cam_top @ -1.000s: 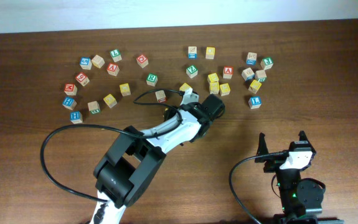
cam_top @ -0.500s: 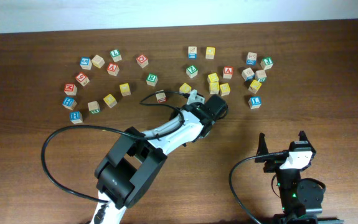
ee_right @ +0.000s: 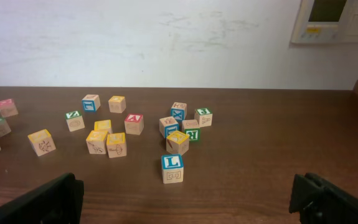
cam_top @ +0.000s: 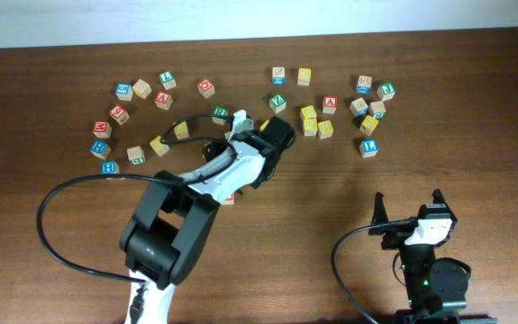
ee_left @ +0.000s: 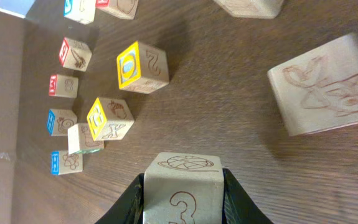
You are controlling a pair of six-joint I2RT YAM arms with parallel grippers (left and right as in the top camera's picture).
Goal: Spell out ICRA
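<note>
grip looks solid: left end effector (ee_left: 183,194) pinches a wooden cube (ee_left: 182,177) by opposite sides, letter hidden, probably to carry it forward, while the green r cube (cam_top: 220,114) and red a cube (cam_top: 330,103) sit at the back of the worktop (cam_top: 313,229) and the right end effector (cam_top: 408,205) idles spread wide.

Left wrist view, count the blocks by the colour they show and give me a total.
yellow blocks: 2
blue blocks: 3
red blocks: 3
bare-wood blocks, counting the held block in the left tool: 4
total: 12
</note>
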